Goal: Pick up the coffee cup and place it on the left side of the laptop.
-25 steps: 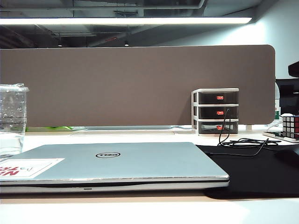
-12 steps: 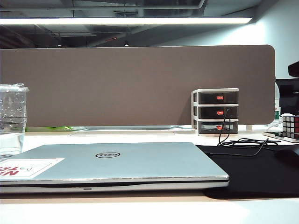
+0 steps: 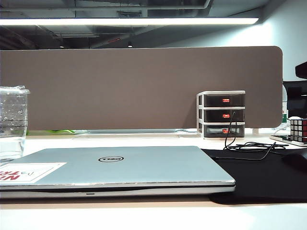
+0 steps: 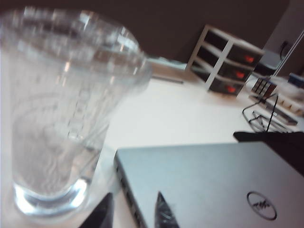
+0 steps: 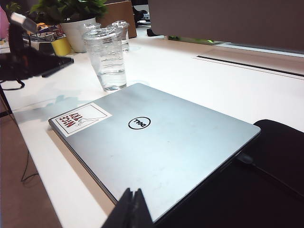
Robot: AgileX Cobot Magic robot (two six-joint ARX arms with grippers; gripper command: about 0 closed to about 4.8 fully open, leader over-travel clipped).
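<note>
The coffee cup (image 3: 12, 122), clear plastic with a lid and droplets, stands upright on the white desk just left of the closed silver laptop (image 3: 124, 167). It fills the left wrist view as a tall clear coffee cup (image 4: 61, 114) beside the laptop (image 4: 204, 185). My left gripper (image 4: 134, 199) is open, near the cup's base and the laptop's corner, with nothing between its fingers. My right gripper (image 5: 133, 191) is shut and hangs over the laptop's (image 5: 156, 137) near edge, far from the coffee cup (image 5: 107, 59). Neither gripper shows in the exterior view.
A small drawer unit (image 3: 223, 114) stands at the brown partition, with black cables (image 3: 249, 146) and a Rubik's cube (image 3: 298, 129) to the right. A black mat (image 3: 268, 177) lies right of the laptop. A second clear cup (image 5: 121, 33) and a potted plant (image 5: 78, 28) stand behind.
</note>
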